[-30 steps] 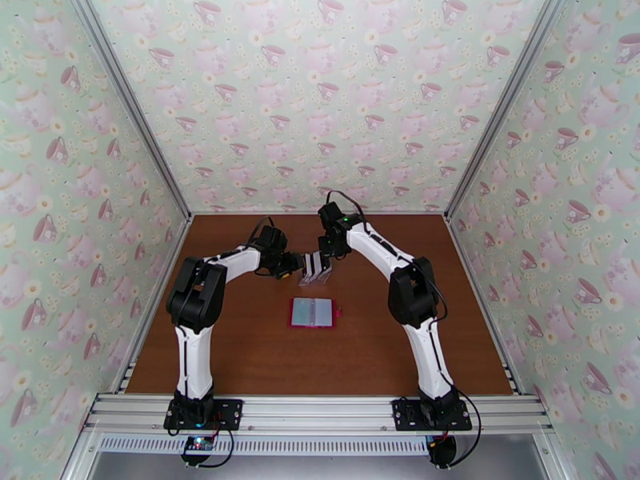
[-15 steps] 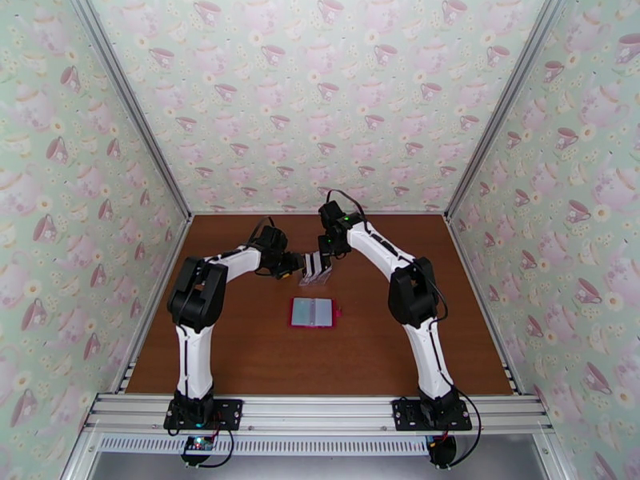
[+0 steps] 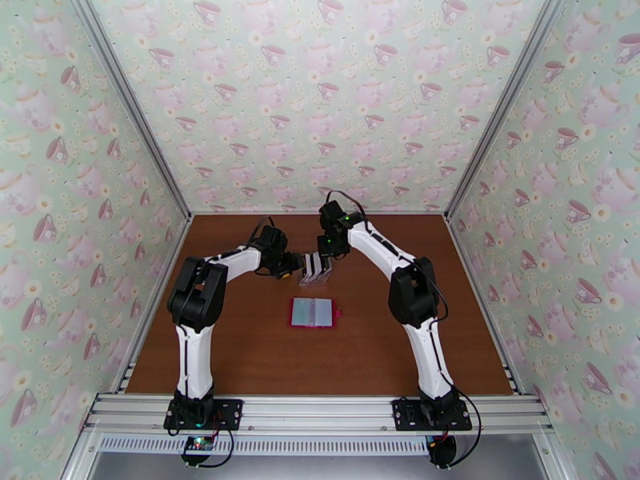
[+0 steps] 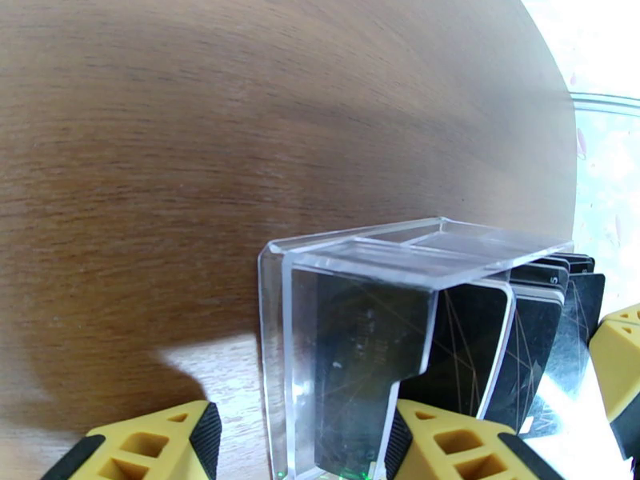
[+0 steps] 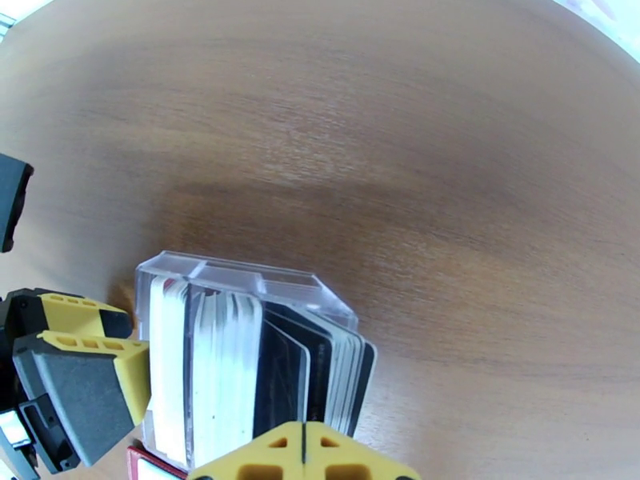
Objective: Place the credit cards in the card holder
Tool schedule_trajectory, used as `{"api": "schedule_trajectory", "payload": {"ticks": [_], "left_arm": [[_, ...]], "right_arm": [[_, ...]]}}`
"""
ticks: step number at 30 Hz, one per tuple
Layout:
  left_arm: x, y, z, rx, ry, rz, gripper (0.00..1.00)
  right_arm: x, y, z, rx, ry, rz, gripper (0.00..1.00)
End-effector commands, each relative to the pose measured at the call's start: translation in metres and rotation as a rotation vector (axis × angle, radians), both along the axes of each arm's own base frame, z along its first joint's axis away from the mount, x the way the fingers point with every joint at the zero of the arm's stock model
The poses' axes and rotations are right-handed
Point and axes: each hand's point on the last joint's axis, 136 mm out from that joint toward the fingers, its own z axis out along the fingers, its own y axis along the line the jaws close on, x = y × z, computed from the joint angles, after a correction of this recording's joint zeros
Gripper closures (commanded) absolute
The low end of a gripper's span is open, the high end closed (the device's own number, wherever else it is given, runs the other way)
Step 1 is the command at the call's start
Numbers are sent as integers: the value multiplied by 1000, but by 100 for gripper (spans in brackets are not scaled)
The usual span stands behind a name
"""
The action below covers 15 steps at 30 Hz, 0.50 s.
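The credit cards (image 5: 280, 378), black and white, stand packed in a clear plastic slotted rack (image 3: 315, 268) at mid-table. My left gripper (image 3: 294, 266) grips the rack's left end; in the left wrist view its yellow fingers (image 4: 144, 446) sit either side of the clear end wall (image 4: 344, 362), with black cards (image 4: 472, 346) behind it. My right gripper (image 3: 326, 251) is over the rack, and its fingertips (image 5: 304, 454) meet on the top edge of one card. The card holder (image 3: 314, 313), a red wallet, lies open and flat nearer to me, showing pale inner pockets.
Brown tabletop (image 3: 240, 346) stretches around the wallet on all sides. Patterned walls with aluminium posts (image 3: 480, 146) close off the left, back and right. The two grippers are close together at the rack. A red corner of the wallet (image 5: 148, 467) shows at the right wrist view's bottom edge.
My right gripper has shifted slightly up and away from me over the rack. The left arm, rack and wallet have stayed put.
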Motion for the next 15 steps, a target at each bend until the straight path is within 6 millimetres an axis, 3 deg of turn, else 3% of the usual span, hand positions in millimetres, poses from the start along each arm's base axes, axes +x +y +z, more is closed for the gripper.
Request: {"api": "schedule_trajectory", "payload": {"ticks": [1, 15], "left_arm": [[3, 12, -10, 27, 25, 24, 42], [3, 13, -9, 28, 24, 24, 41]], "right_arm": [[-4, 9, 35, 41, -42, 10, 100], [-11, 15, 11, 22, 8, 27, 100]]}}
